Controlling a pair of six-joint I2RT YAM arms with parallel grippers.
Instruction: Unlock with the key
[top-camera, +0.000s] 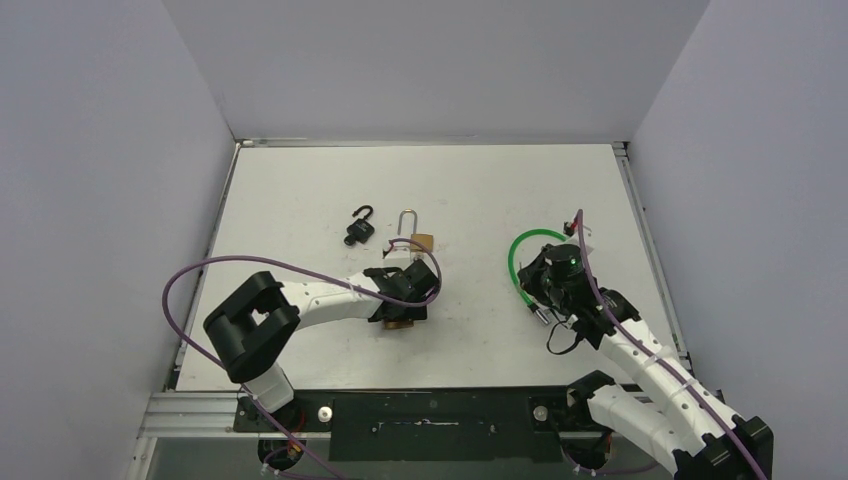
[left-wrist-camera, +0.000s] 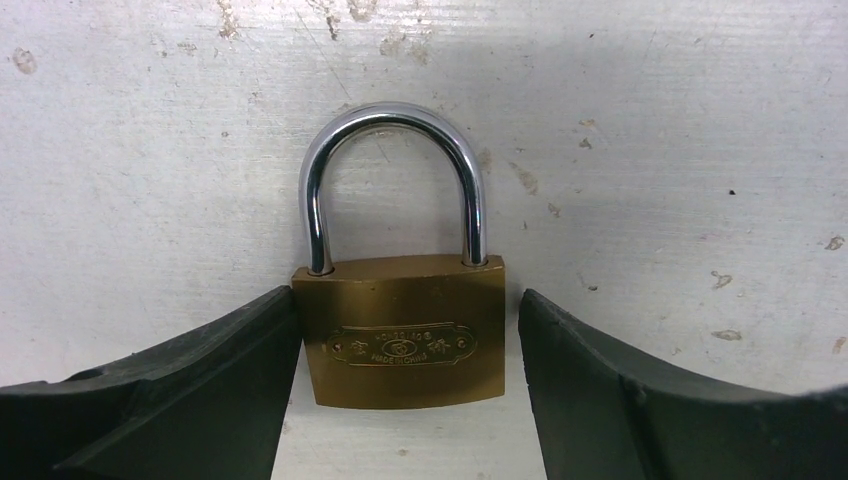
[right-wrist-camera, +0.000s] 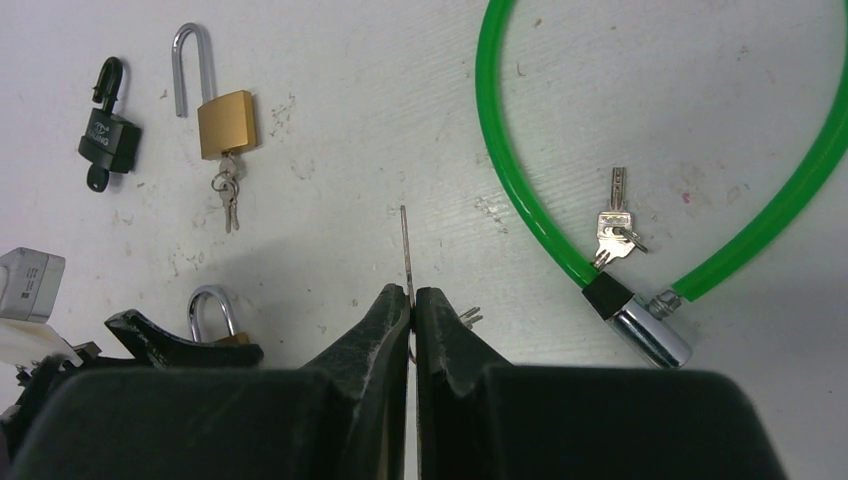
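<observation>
A brass padlock (left-wrist-camera: 405, 335) with its shackle shut lies flat on the table. My left gripper (left-wrist-camera: 407, 300) is open around its body. The left finger (left-wrist-camera: 200, 390) touches the lock's side and the right finger (left-wrist-camera: 620, 390) stands a little apart. In the top view the left gripper (top-camera: 403, 303) covers most of this padlock (top-camera: 400, 322). My right gripper (right-wrist-camera: 412, 293) is shut on a key (right-wrist-camera: 404, 245), whose thin blade sticks out past the fingertips. More keys of the bunch poke out beside the right finger. The right gripper (top-camera: 552, 290) hovers right of the padlock.
A second brass padlock (right-wrist-camera: 226, 122) lies further back with its shackle open and keys in it. A small black padlock (right-wrist-camera: 108, 140), also open, lies left of it. A green cable lock (right-wrist-camera: 520, 190) with keys (right-wrist-camera: 613, 225) lies under and beside my right wrist.
</observation>
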